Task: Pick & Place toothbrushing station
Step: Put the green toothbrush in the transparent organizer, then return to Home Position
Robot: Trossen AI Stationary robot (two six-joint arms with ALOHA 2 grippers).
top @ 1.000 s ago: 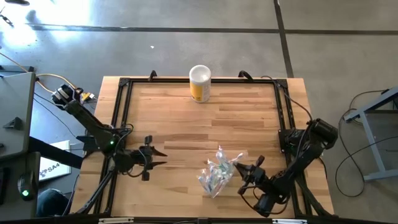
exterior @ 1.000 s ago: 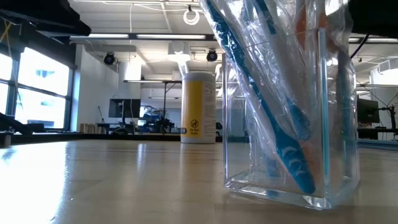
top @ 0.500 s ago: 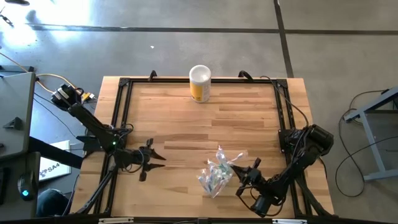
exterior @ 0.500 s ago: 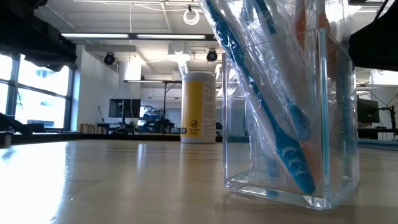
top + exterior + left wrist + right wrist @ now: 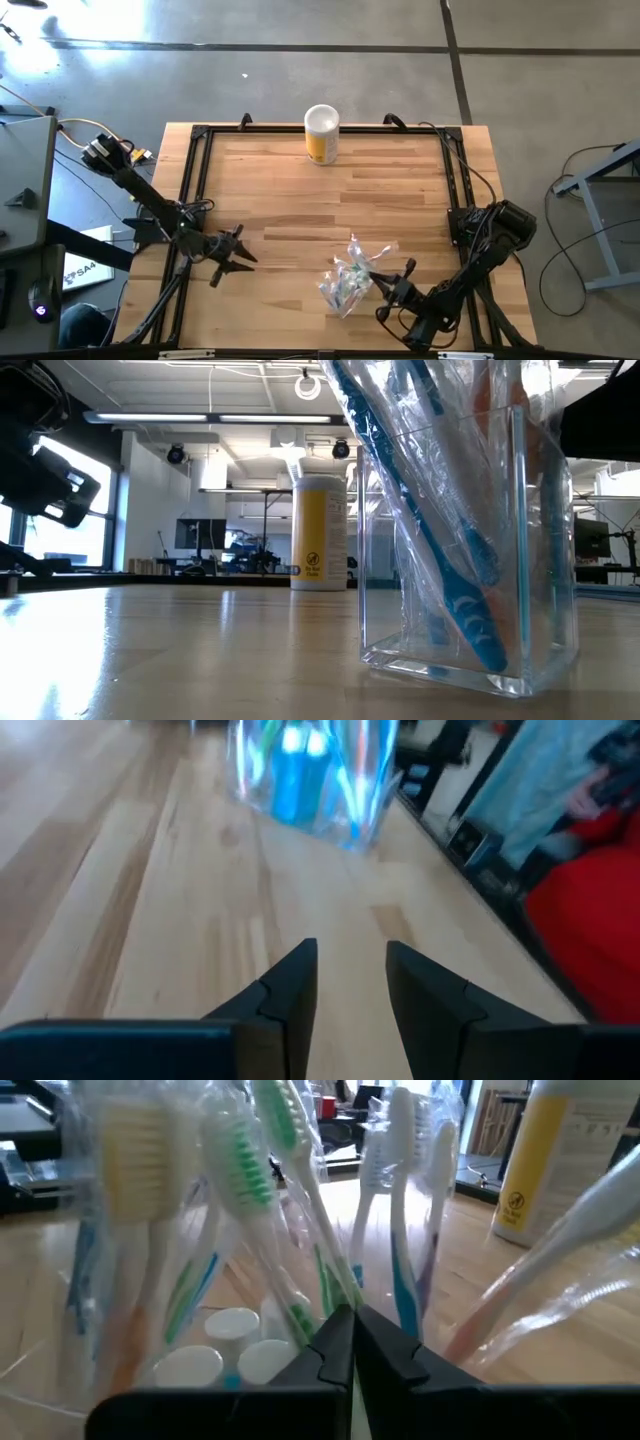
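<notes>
High view first: we look straight down on a light wooden table (image 5: 300,200) edged by a black frame. Lower centre of the frame, slightly right, sits the toothbrushing station: a clear plastic box (image 5: 470,550) stuffed with a clear crinkly plastic bag (image 5: 350,275) of toothbrushes (image 5: 250,1190). A white and yellow canister (image 5: 322,133) stands at the top centre of the table, well apart from the station. The left gripper (image 5: 232,262) sits at lower left of the frame, over the table's left part and apart from the station; in the left wrist view we see its two dark fingers (image 5: 285,1000) parted with a narrow gap and nothing between them, bare wood ahead and the station blurred at the top of the picture. The right gripper (image 5: 388,287) sits at lower right of centre, just beside the bag's right edge. In the right wrist view its fingertips (image 5: 345,1342) are pressed together with nothing between them, right up against the bag; we cannot tell whether they touch it. Behind the plastic we see white, green and blue brush heads, and a few white caps (image 5: 230,1325) low down. In the low view, the box fills the right of the frame, a blue toothbrush (image 5: 440,550) leaning inside it.
</notes>
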